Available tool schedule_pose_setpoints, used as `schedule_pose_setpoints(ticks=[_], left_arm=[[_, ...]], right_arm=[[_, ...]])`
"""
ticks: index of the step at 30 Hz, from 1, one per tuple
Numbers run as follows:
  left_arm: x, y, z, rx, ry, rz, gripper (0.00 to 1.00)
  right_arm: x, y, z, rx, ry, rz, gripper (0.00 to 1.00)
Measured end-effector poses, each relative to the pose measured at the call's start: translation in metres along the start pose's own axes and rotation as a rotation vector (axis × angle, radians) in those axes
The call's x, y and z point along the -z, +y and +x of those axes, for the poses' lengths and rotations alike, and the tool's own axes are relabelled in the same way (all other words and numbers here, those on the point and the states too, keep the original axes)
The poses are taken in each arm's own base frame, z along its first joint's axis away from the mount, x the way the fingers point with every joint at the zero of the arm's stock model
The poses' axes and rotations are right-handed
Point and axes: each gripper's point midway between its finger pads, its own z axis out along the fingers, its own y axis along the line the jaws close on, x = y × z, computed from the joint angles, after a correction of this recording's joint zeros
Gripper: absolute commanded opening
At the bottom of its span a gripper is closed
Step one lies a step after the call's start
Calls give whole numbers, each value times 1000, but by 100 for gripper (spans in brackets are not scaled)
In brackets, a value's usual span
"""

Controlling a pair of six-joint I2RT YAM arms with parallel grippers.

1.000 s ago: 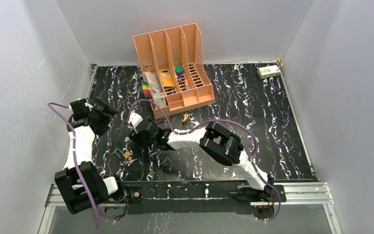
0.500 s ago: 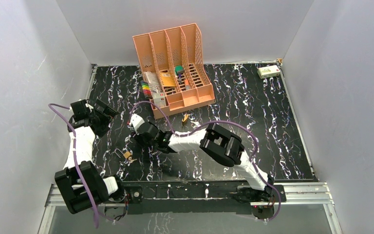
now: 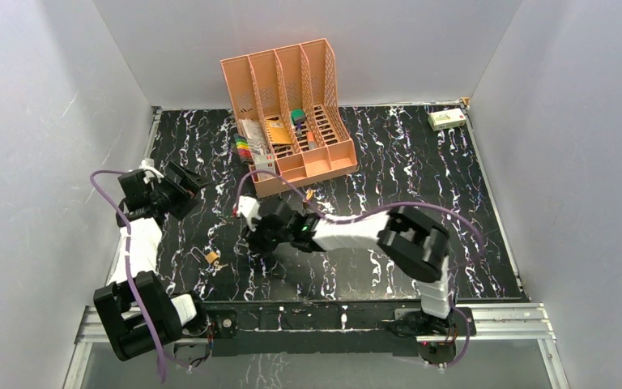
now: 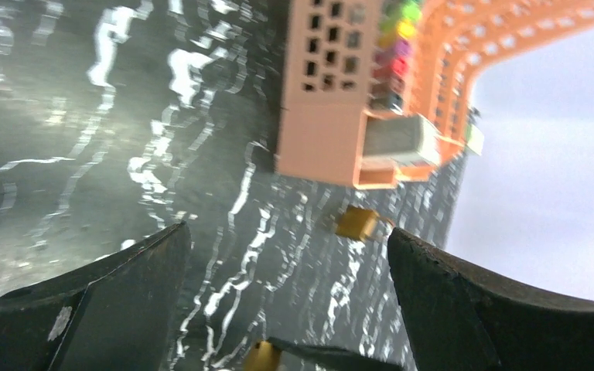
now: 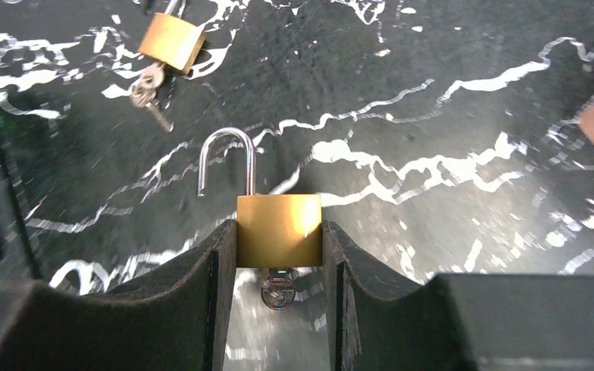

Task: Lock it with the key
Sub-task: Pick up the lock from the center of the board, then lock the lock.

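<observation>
In the right wrist view my right gripper [image 5: 278, 229] is shut on a brass padlock [image 5: 278, 229]. Its silver shackle [image 5: 226, 158] stands open and points away from me. The key [image 5: 278, 291] sits in the keyhole on the padlock's underside, with its round head between my fingers. In the top view the right gripper [image 3: 253, 237] is over the mat at centre left. My left gripper [image 3: 191, 187] is open and empty at the left. Its dark fingers [image 4: 128, 290] frame bare mat.
A second brass padlock [image 5: 172, 42] with small keys [image 5: 148, 91] lies on the mat, also seen from above [image 3: 210, 258]. A third padlock [image 3: 308, 195] [image 4: 358, 222] lies in front of the orange organiser [image 3: 291, 113]. A small box [image 3: 447, 119] sits far right.
The right arm's elbow swung right and its gripper moved a little right with the padlock. The left gripper shifted up and to the right.
</observation>
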Motion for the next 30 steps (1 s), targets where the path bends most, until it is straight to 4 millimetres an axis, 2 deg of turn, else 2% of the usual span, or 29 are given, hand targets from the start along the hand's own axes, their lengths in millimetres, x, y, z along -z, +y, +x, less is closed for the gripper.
schedule_pose_setpoints(ticks=[2,4,9,12,15,19,23,27,30], left_arm=[[1,-14,9,-12,30,104,97],[2,-30,17,-30,60,201,96],[16,-86,43,-131,162,494,95],[29,-117,67,-222,246,642,95],[43,-139,98,-306,344,751,93],[55,-157,121,-369,419,829,85],[64,-172,131,-427,449,885,77],[67,-176,136,-452,466,899,77],[67,-174,141,-454,488,890,79]], right_arm=[[25,-6,-8,-21,-18,-36,26],[51,-21,-22,-54,-58,-56,26],[130,-76,-65,-133,-210,-23,25],[165,-83,-88,-129,-285,-27,25],[182,-71,-99,-113,-319,-76,24],[186,-60,-98,-116,-316,-124,24],[183,-56,-82,-143,-281,-139,24],[183,-54,-70,-167,-258,-142,24],[188,-53,-71,-166,-268,-140,24]])
